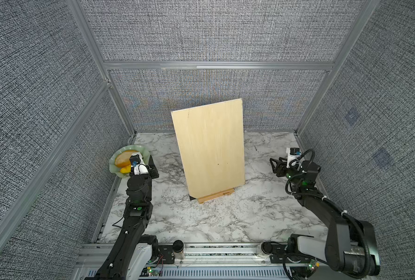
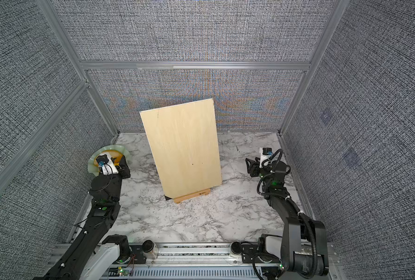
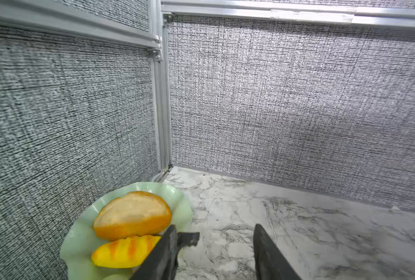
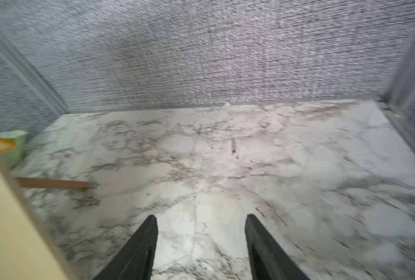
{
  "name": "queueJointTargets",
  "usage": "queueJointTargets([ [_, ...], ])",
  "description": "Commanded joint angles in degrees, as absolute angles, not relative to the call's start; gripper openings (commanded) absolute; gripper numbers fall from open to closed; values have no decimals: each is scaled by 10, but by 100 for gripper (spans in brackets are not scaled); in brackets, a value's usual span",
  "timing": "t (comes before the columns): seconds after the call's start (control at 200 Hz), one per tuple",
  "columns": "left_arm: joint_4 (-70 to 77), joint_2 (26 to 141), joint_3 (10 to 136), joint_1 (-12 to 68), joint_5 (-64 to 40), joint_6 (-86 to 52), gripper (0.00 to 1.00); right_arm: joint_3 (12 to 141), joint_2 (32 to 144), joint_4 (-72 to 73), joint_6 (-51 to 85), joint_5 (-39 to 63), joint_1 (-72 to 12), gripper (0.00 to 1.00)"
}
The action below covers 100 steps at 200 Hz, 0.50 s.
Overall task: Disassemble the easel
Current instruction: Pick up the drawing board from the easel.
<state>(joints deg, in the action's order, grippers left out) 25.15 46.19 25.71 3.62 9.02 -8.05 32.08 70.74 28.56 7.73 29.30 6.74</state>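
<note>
- While the board (image 1: 210, 148) leans on it, the easel (image 1: 215, 195) stands mid worktop (image 1: 226, 218), propping it upright.
- Left gripper (image 3: 216, 228): jaws apart, empty, by the plate (image 3: 80, 242).
- Right gripper (image 4: 201, 218): jaws apart, empty, well apart from the easel.

Small orange-tan wooden easel (image 1: 215, 195): stands near the middle of the marble table (image 1: 226, 223). Shows in both top views only its wide bottom ledge (image 2: 192, 196), skewed, right end farther back, small dark logo near that end. Bears a pale plywood board (image 1: 209, 145) hiding legs and crossbar. Shows one blurred tan strip (image 4: 53, 183) low along the tabletop behind the board in the right wrist view.
</note>
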Motion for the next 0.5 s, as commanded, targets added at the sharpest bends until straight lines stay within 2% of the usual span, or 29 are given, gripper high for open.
queueJointTargets([
  [0.0,144,457,303,36,31,-111,44,363,707,230,123,468,68,51],
  [0.055,117,455,327,36,5,-111,44,381,712,232,147,522,68,49],
  [0.18,72,449,369,37,-77,-110,54,396,745,340,253,638,68,49],
  [0.285,27,460,408,36,-147,-108,60,393,793,520,393,688,68,49],
  [0.425,20,483,434,36,-252,-116,62,407,901,878,651,709,67,49],
  [0.495,25,492,438,36,-274,-123,62,444,942,891,686,723,57,44],
])
